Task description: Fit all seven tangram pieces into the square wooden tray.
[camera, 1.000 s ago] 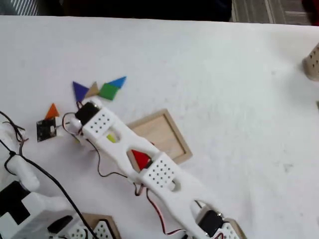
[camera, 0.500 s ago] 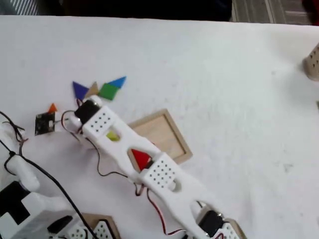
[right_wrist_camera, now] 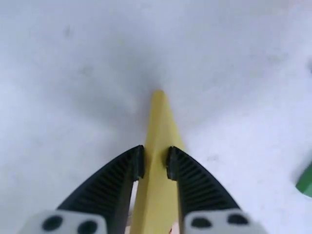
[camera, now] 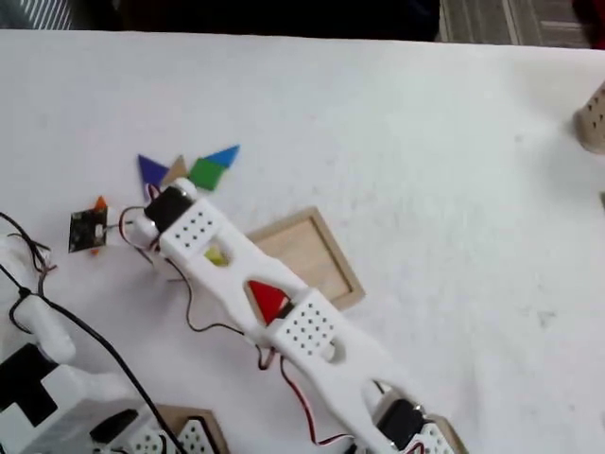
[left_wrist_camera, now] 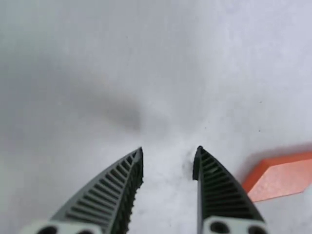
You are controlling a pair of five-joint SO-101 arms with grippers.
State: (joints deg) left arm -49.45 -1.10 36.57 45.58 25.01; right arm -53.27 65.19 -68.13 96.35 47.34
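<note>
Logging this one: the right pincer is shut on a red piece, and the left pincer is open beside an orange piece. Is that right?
Not quite. The piece in the right pincer is yellow, not red; the right wrist view shows the yellow piece clamped in it. The rest holds: the left pincer is open beside the orange piece.

- We record a table (camera: 425,142) with a white, faintly speckled surface, which spans most of the high view.
- Beyond its far edge we note a dark band (camera: 284,14); we cannot make out any detail in it.
- At the far right, we see a strip of floor (camera: 510,21) with grey and pale stripes.
- At the far left, we see a pale slatted patch (camera: 38,11) that we cannot identify.
- A beige perforated object (camera: 593,118) sits at the table's right edge.
- We find the light even, with soft shadows.
</note>
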